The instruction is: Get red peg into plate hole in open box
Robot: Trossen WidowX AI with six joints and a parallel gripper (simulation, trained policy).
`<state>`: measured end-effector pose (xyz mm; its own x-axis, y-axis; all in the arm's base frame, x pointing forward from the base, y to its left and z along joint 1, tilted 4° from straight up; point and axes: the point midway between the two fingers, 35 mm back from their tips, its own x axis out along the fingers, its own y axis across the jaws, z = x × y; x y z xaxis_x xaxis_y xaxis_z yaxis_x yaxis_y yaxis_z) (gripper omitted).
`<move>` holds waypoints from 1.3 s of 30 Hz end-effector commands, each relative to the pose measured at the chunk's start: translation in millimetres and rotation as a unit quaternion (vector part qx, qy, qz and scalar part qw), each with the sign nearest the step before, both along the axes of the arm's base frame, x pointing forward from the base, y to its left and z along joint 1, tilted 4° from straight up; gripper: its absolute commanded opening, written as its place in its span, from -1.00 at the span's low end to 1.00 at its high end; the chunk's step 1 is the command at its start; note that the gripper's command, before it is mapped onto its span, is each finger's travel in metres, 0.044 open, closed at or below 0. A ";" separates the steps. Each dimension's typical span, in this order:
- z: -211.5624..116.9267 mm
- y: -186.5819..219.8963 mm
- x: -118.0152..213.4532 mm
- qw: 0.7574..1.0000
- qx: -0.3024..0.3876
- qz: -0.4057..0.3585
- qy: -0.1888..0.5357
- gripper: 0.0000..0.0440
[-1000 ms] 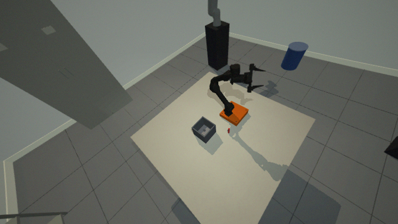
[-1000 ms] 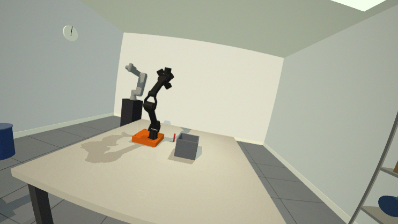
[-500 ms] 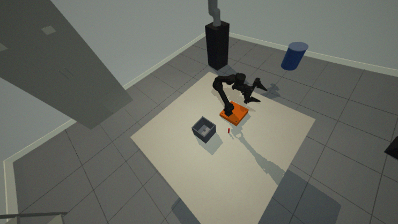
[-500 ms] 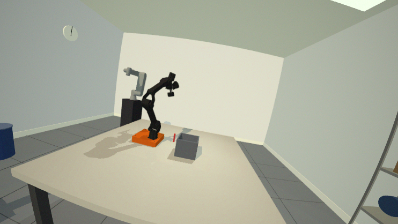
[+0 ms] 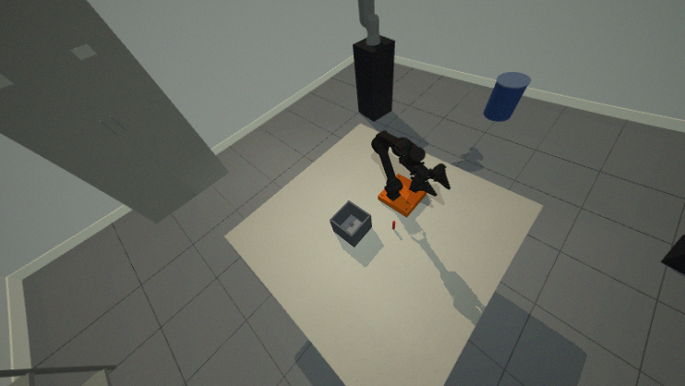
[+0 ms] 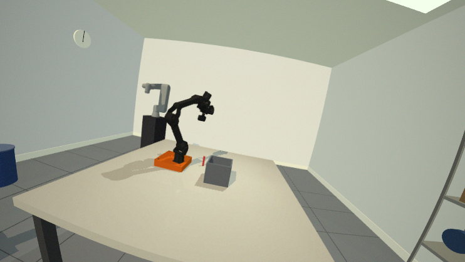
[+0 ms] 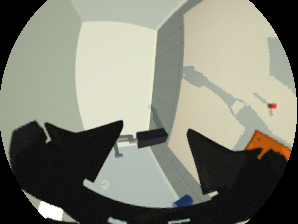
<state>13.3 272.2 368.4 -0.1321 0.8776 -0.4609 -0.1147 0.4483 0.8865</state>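
Claw (image 5: 443, 188) (image 6: 208, 113) (image 7: 155, 128) spread almost fully wide and gripping nothing, the approach seems in hand, with the red peg (image 5: 393, 224) (image 6: 203, 161) (image 7: 272, 106) stood upright between the orange base (image 5: 406, 209) (image 6: 167, 164) (image 7: 257, 137) and the open box (image 5: 354, 235) (image 6: 217, 173), so the claw must probably be swung over it and lowered.

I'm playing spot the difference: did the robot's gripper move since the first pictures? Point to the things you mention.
Yes. In the top view, the gripper (image 5: 443, 190) (image 6: 208, 121) (image 7: 155, 128) swung closer to the orange base (image 5: 406, 213) (image 6: 167, 165) (image 7: 256, 136).
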 end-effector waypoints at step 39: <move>-197.2 -79.8 127.0 0.784 -0.363 -0.421 0.276 1.00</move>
<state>139.7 198.8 181.2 0.0160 0.3259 -0.9453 0.7826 0.5843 0.2147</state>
